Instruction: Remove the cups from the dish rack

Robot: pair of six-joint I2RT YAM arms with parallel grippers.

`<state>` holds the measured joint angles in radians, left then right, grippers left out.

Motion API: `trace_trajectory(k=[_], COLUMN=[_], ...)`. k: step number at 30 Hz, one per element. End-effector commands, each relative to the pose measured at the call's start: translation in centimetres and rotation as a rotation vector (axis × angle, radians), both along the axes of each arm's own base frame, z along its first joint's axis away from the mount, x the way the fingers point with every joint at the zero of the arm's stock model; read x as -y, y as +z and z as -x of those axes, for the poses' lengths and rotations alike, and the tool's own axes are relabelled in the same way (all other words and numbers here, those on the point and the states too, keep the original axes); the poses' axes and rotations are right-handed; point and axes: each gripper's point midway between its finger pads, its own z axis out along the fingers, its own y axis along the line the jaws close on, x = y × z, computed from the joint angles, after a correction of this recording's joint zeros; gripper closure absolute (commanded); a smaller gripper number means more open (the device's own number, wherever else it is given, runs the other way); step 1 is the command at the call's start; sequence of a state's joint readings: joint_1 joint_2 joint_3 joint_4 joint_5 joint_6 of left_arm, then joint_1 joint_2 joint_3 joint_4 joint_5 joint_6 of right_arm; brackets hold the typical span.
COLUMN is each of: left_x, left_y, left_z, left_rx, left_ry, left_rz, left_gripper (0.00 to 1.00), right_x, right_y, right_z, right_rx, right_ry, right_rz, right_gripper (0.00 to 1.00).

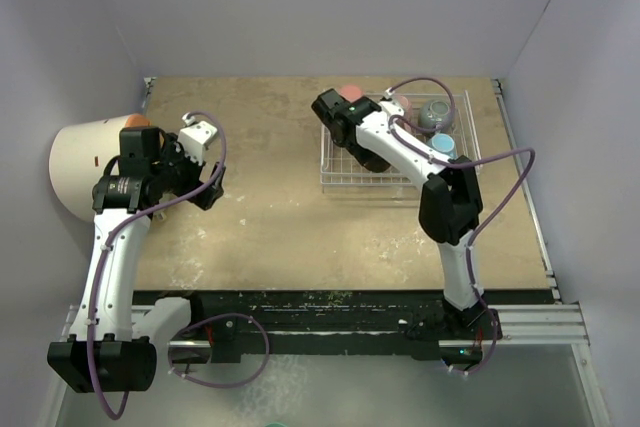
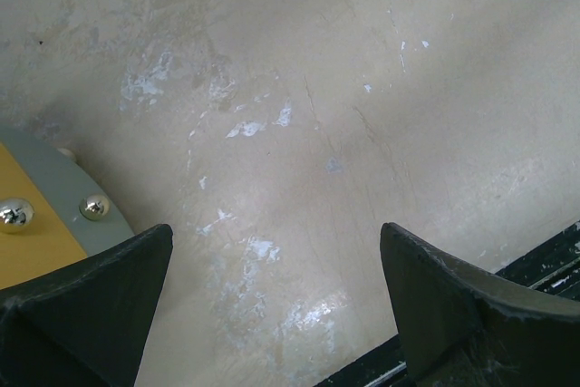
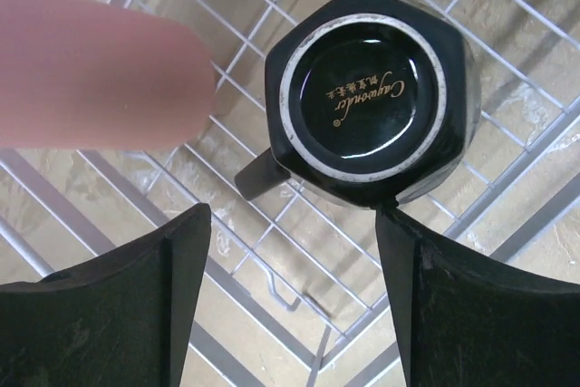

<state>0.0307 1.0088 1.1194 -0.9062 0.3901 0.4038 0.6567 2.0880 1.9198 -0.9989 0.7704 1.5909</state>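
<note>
The white wire dish rack (image 1: 455, 169) stands at the back right. In it I see a salmon-red tumbler (image 1: 349, 91), a pale pink mug (image 1: 401, 102), a dark grey-blue mug (image 1: 435, 115) and a light blue mug (image 1: 443, 145). My right gripper (image 1: 338, 119) hangs over the rack's left part. In the right wrist view it (image 3: 294, 233) is open, with the upside-down black mug (image 3: 367, 97) just ahead and its right finger (image 3: 453, 296) close to the mug's side. The tumbler (image 3: 91, 70) is a blur to the left. My left gripper (image 2: 276, 260) is open and empty over bare table.
A large cream drum (image 1: 85, 167) with an orange lid lies at the left edge, by the left arm; an orange and grey edge with screws (image 2: 36, 215) shows beside the left finger. The rack floor (image 3: 272, 251) shows between the right fingers. Walls close in the table.
</note>
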Motion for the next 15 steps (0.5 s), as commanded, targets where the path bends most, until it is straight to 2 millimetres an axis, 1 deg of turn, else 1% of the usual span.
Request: trace_trajectory(k=[1, 5, 8, 11, 12, 14, 15], left_x=[0.1, 0.2, 0.3, 0.3, 0.3, 0.3, 0.3], left_y=[0.8, 0.7, 0.8, 0.8, 0.8, 0.7, 0.7], left_z=[-0.5, -0.5, -0.5, -0.5, -0.5, -0.5, -0.5], left_rx=[0.052, 0.056, 0.058, 0.062, 0.062, 0.061, 0.062], left_ry=[-0.030, -0.036, -0.037, -0.038, -0.038, -0.041, -0.042], left_rz=[-0.014, -0.013, -0.009, -0.005, -0.005, -0.006, -0.007], left_gripper=[0.01, 0.01, 0.01, 0.01, 0.01, 0.01, 0.01], right_x=[2.1, 4.4, 6.5, 8.5, 9.1, 9.8, 9.7], right_y=[2.4, 1.7, 1.8, 2.5, 2.5, 3.1, 3.5], right_z=[0.2, 1.4, 2.6, 3.8, 4.2, 4.5, 4.4], right_rx=[0.086, 0.081, 0.083, 0.102, 0.100, 0.112, 0.124], right_ry=[-0.074, -0.086, -0.106, -0.121, -0.121, -0.121, -0.111], right_rz=[0.033, 0.052, 0.074, 0.097, 0.108, 0.137, 0.145], right_gripper=[0.25, 0.26, 0.27, 0.28, 0.28, 0.29, 0.29])
